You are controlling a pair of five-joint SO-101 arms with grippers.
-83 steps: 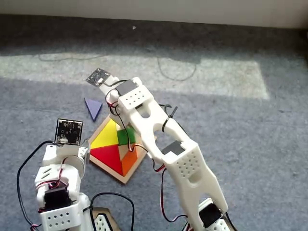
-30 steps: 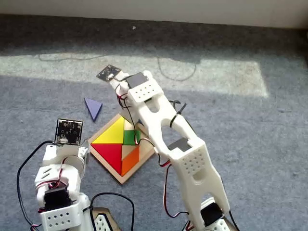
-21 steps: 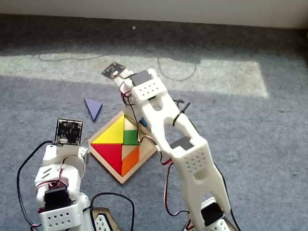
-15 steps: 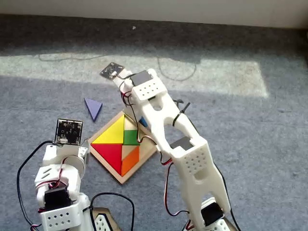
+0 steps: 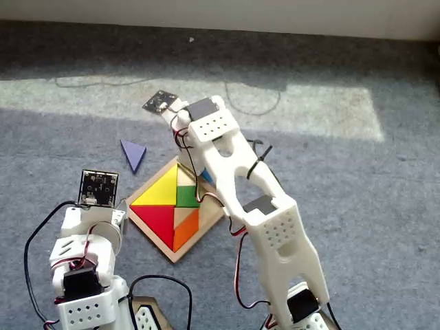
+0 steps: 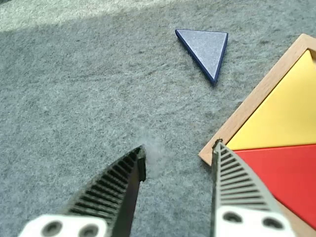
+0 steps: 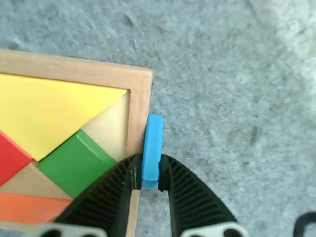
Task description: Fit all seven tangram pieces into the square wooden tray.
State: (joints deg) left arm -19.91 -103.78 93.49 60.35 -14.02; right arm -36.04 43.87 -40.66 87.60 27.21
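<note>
Blue piece (image 7: 153, 143) held edgewise beside part-filled tray (image 7: 74, 66), purple triangle (image 6: 205, 47) apart

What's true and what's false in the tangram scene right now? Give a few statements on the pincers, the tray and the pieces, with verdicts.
1. The right pincer is shut on the blue piece. True.
2. The left pincer holds the purple triangle. False: it is open and empty over the carpet near a tray corner, and the triangle lies on the carpet outside the tray.
3. The blue piece lies flat inside the tray. False: it is held on edge just outside the tray's rim, near a corner.
4. The yellow piece sits in the tray. True.
</note>
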